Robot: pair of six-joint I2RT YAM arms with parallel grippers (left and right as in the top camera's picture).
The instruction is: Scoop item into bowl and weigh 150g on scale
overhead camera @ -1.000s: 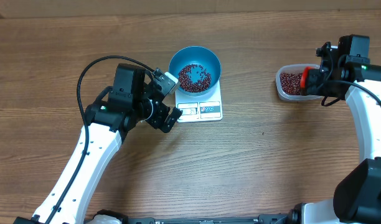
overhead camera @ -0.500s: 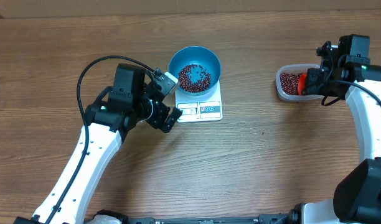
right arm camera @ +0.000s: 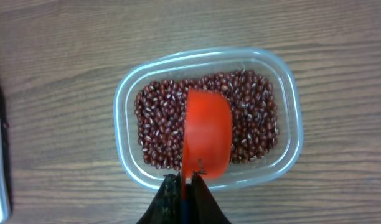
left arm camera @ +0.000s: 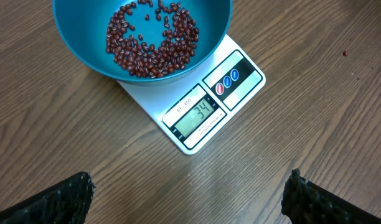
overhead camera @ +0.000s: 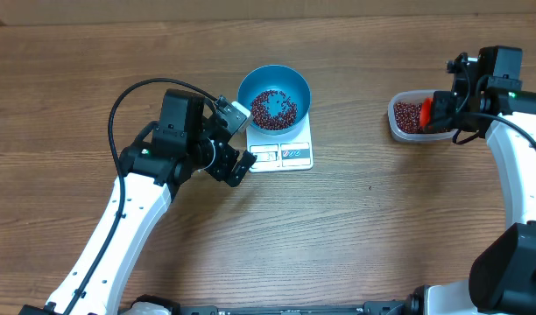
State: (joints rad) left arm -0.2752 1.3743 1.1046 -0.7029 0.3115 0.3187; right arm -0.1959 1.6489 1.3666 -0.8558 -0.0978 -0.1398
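**Item:** small dark red-brown beans (right arm camera: 156,130); the main stock lies in a clear rectangular plastic tub (overhead camera: 392,114) at the right of the table; a lesser heap sits in the round bright blue bowl (overhead camera: 277,77), which stands on the small white flat digital scale (overhead camera: 299,156) at centre; the display reads 34, so the weighing looks far from done.

**Right gripper** (right arm camera: 184,190): jaws together, clamped on the handle of a red plastic scoop (right arm camera: 208,137); the scoop head lies over the beans inside the tub.

**Governing relation:** the blue bowl lies to the left of the right gripper, well apart, with bare wooden table (overhead camera: 356,175) between; the scoop's long axis runs front to back, handle toward the gripper.

**Left gripper** (overhead camera: 242,140): jaws wide apart, holding nothing; just beside the scale's left edge; nearer the bowl than the right gripper, yet without the scoop.

**Not made out:** the scoop handle is mostly buried between the jaws; whether the head is loaded, or touches the beans, I cannot tell; the right arm covers the tub's right end from overhead; the left fingers behind their tips are cut off at the lower corners of the left wrist view; the bowl's far rim is cropped there too.
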